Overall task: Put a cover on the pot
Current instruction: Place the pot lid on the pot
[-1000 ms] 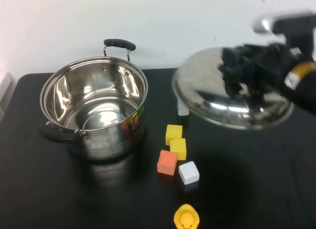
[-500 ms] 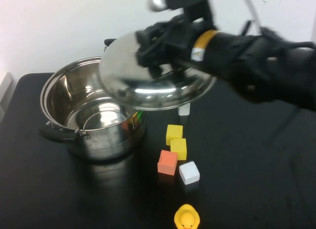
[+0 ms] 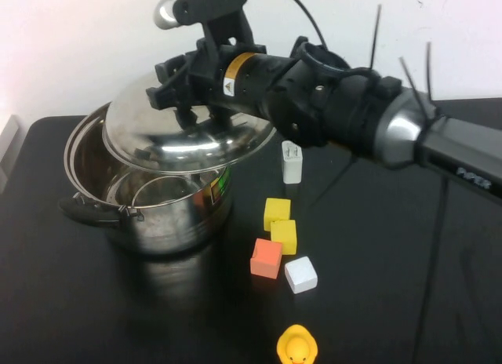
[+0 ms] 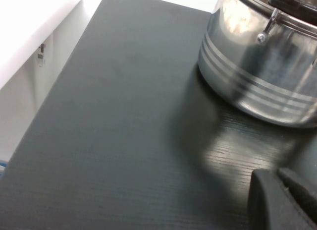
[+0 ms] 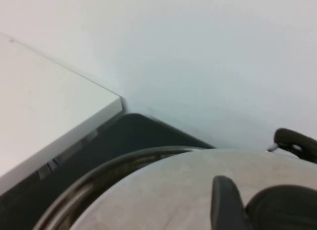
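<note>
The big steel pot (image 3: 157,215) stands at the left of the black table, with a black side handle (image 3: 85,212) at its front left. My right gripper (image 3: 185,99) is shut on the black knob (image 5: 282,207) of the domed steel lid (image 3: 188,140). It holds the lid tilted over the pot's mouth, low at the back right, with the front left of the rim (image 3: 78,148) uncovered. In the right wrist view the lid (image 5: 163,190) fills the lower part. My left gripper (image 4: 275,173) is shut and empty, high over the table beside the pot (image 4: 262,76).
Right of the pot lie a white plug (image 3: 292,161), two yellow cubes (image 3: 276,212), an orange cube (image 3: 266,257) and a white cube (image 3: 300,274). A yellow duck (image 3: 296,347) sits at the front edge. A white wall stands behind.
My right arm has carried the lid leftward from the right side of the table to above the pot. The pot and small objects have not moved.
</note>
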You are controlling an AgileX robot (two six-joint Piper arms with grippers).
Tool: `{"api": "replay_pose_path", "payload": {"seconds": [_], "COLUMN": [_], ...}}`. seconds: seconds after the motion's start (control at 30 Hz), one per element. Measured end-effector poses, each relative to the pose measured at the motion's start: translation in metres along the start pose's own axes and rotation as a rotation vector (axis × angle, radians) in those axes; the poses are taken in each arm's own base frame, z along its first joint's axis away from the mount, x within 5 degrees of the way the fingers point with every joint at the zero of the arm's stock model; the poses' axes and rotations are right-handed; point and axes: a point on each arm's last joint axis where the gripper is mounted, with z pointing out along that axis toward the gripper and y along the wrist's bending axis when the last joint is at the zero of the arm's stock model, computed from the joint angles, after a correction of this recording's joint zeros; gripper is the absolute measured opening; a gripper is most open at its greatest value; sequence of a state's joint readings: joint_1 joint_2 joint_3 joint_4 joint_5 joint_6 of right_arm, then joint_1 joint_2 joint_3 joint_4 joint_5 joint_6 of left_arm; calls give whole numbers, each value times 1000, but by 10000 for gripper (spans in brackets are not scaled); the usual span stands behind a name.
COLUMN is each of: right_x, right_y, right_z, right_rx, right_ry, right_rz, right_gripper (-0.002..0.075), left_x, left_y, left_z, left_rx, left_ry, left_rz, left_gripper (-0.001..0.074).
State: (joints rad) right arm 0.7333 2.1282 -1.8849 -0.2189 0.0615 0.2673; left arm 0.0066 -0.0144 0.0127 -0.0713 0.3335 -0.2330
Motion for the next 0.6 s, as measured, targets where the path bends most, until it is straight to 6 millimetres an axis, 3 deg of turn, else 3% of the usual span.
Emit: {"api": "replay_pose_path", "payload": {"seconds": [0.37,0.6], "right_x": [31,40], "right_y": [13,21], "right_z": [31,43], "right_rx": [-42,-90], "right_ry": [-14,-126], "right_rz": [15,19], "right_gripper": [339,339], "left_x": [0,0], "left_y": [0,0], "left_z": [0,0], "left_rx": [0,0], "left_ry": [0,0], "left_rz": [0,0], "left_gripper": [-2,-2]}}
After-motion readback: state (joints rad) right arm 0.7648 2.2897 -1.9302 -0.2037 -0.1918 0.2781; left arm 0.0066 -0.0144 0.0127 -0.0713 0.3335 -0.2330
